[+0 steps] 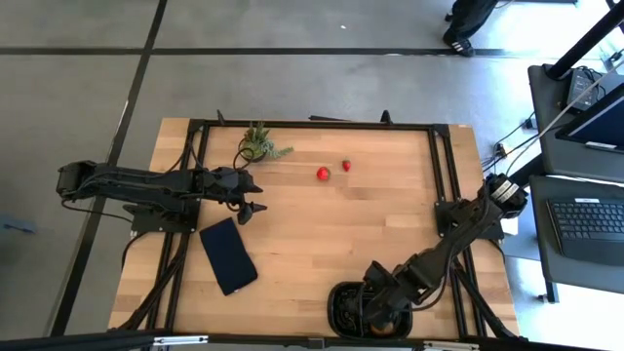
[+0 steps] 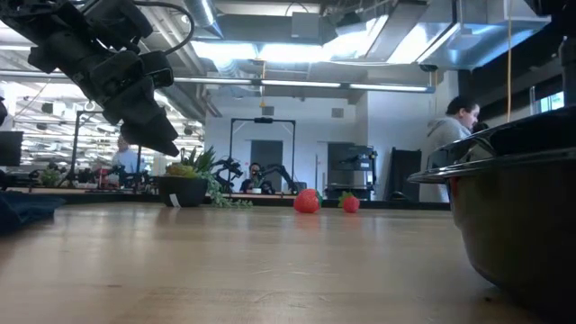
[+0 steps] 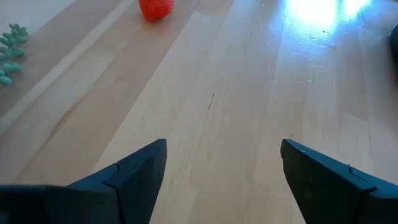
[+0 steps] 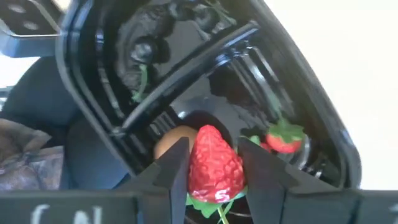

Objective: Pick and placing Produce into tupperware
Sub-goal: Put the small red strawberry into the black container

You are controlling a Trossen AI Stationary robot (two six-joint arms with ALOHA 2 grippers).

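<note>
Strawberries are split between two places: two lie loose on the wooden table [image 1: 322, 234], a larger one [image 1: 323, 174] and a smaller one [image 1: 346, 166] just beside it, near the far edge and right of the potted plant [image 1: 259, 144]. Another strawberry [image 4: 214, 167] is clamped between the fingers of the right gripper [image 4: 214, 168], which hangs over the black tray [image 1: 341, 310] at the table's near edge. Inside the tray lie one more small strawberry [image 4: 283, 138] and a pale brown fruit [image 4: 174, 140], partly hidden behind the held berry.

The left gripper [image 1: 255, 198] hovers above bare wood near the plant, its fingers spread wide and holding nothing. Between it and the two loose strawberries the boards are open. A dark flat slab [image 1: 228, 255] lies near the left gripper, toward the near side, well apart from the tray. The tray sits close against the near edge, with broad free wood between it and the loose berries.
</note>
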